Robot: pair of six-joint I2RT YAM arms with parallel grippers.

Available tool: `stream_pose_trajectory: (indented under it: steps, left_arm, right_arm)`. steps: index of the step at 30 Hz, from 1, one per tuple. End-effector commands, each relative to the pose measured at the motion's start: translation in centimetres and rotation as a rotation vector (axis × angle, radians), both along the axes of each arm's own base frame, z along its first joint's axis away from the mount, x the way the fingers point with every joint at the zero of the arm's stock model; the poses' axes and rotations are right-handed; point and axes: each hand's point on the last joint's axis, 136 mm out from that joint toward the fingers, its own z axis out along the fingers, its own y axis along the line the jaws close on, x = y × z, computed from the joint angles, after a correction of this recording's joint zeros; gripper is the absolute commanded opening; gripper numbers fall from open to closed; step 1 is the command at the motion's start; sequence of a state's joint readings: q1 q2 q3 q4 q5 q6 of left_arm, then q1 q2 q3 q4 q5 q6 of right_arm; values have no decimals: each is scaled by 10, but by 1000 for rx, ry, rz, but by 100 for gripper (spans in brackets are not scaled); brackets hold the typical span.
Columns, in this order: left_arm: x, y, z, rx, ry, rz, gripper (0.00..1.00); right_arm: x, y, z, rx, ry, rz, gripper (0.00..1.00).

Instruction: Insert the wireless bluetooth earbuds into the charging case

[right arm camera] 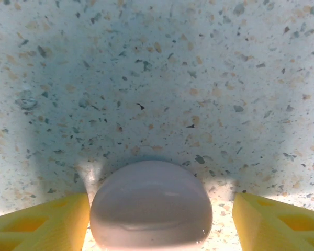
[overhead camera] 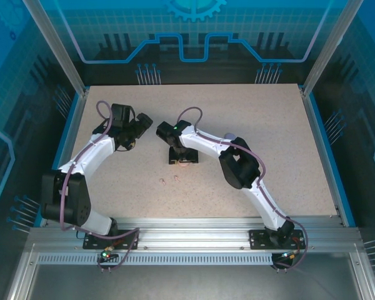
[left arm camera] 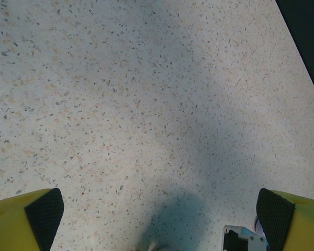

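The charging case [right arm camera: 150, 206] is a smooth, rounded pale pink shell with its lid down, lying on the speckled table between the yellow fingers of my right gripper [right arm camera: 159, 222]. The left finger [right arm camera: 47, 222] is against the case. The right finger [right arm camera: 275, 222] stands a little apart from it, so the gripper is open around the case. In the top view the right gripper [overhead camera: 182, 156] points down over the case [overhead camera: 184, 164]. Two tiny pinkish earbuds [overhead camera: 165, 181] lie on the table just in front of it. My left gripper [overhead camera: 137, 127] hovers wide open to the left, with bare table between its pads [left arm camera: 44, 213].
A white and blue part of the right arm [left arm camera: 242, 238] pokes in at the bottom of the left wrist view. Blue rails [overhead camera: 325, 150] border the table [overhead camera: 269, 144], with glass walls around it. The right arm's elbow [overhead camera: 240, 165] lies right of the case.
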State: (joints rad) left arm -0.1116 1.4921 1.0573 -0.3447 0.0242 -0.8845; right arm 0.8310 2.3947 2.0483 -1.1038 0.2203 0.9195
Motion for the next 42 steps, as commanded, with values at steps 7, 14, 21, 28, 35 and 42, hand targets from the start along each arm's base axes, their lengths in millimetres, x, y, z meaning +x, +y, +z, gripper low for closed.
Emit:
stream_pose_trajectory:
  steps: [7,14,21,28,35,42]
  left_arm:
    - [-7,-2,-4,-34,5,-16,99]
    - [-5,-3,-1,-40,-3,-18,99]
    - [-2,-13,1,-86,-34,-58,99]
    - [-7,-18,-1,-95,-35,-98,99]
    - [-15,-32,-11,-118,-70,-207,99]
    - [-14,-64,-19,-217,-189,-305,99]
  right_arm:
    - [-7,0,-8,-28,37,15,65]
    - [-7,1,-9,-21,39,17,58]
    - [-5,-1,-5,-13,33,17,44]
    - [2,-9,11,27,-13,-26,42]
    - [18,-28,39,113,-79,-103,43]
    - [48,-58,49,187,-96,-250,43]
